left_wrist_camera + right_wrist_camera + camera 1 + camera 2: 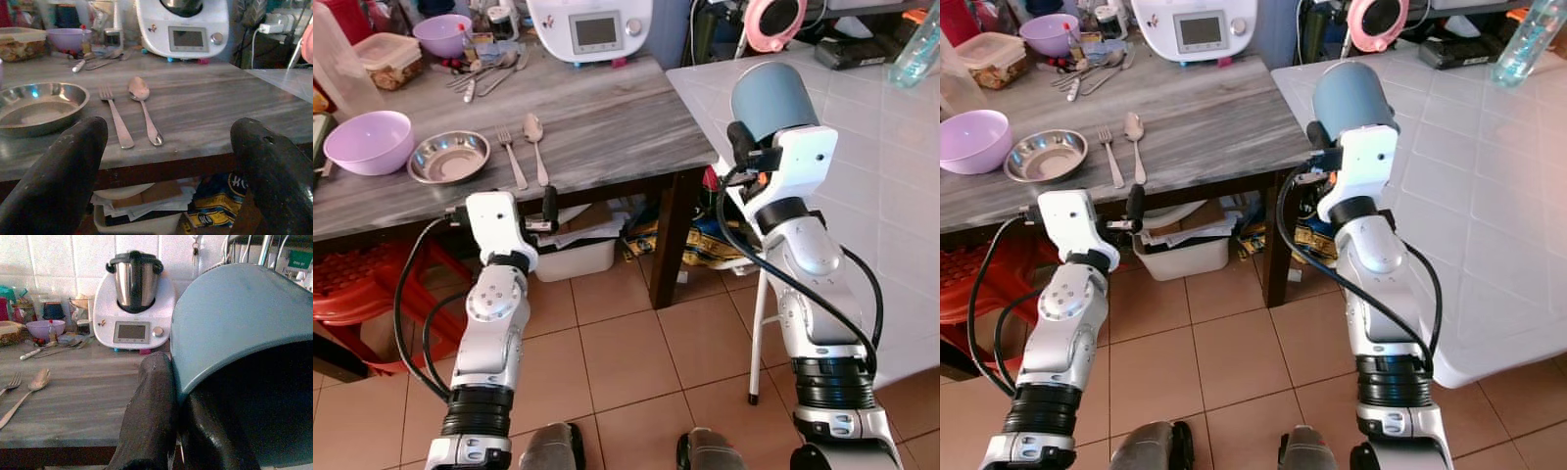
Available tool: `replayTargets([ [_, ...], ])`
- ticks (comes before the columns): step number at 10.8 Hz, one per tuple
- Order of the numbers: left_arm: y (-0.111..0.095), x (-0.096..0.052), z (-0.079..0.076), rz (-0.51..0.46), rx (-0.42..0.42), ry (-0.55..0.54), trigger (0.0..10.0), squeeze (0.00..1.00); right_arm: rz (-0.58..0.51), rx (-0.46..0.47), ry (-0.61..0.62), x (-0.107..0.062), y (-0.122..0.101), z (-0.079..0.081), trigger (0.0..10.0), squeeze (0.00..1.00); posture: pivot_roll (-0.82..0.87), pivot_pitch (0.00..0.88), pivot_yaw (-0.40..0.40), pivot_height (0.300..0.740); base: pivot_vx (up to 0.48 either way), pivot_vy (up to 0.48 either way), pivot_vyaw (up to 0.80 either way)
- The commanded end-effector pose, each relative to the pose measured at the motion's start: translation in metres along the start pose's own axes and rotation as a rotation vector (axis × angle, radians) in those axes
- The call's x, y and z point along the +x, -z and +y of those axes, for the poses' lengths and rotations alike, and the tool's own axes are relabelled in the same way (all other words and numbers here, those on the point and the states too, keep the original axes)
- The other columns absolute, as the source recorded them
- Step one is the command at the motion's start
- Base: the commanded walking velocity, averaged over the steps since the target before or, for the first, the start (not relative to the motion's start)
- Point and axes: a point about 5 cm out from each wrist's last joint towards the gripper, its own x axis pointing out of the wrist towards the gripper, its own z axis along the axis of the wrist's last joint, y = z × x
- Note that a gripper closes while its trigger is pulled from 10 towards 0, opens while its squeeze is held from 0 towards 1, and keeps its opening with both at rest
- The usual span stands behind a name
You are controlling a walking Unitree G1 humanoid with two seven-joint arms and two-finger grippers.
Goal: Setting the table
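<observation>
Robot at the near edge of the wooden table (607, 117), carrying a cup to the place setting.

The right gripper (166, 431) pinches the rim of a blue-grey cup (773, 98), one finger inside, one outside, held tipped above the white table (862, 147). A steel plate (449, 157), then fork (513, 157) and spoon (536, 147), lie in a row near that edge; the cup probably goes beside them. The left gripper (171, 161) waits just off the edge, fingers wide apart, empty.
</observation>
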Motion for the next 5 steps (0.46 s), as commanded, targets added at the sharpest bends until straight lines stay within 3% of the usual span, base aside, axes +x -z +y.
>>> replayTargets([
  [1, 0.0019, -0.0015, 0.0013, 0.009, 0.01, 0.011, 10.0, 0.0, -0.014, 0.016, 0.007, 0.0003, -0.0052, -0.001, 10.0, 0.0, -0.06, 0.102, 0.047, 0.74, 0.0, 0.0, 0.0],
  [2, 0.0003, -0.0021, 0.0004, -0.004, 0.004, 0.03, 10.0, 0.0, -0.011, 0.022, 0.01, 0.0007, -0.0052, -0.0015, 10.0, 0.0, -0.06, 0.104, 0.047, 0.74, 0.0, 0.0, -0.5],
  [5, -0.0009, -0.0033, 0.0005, -0.012, 0.013, 0.039, 10.0, 0.0, -0.022, 0.026, 0.018, 0.0039, -0.009, -0.0061, 10.0, 0.0, -0.06, 0.11, 0.05, 0.74, 0.344, 0.0, -0.14],
])
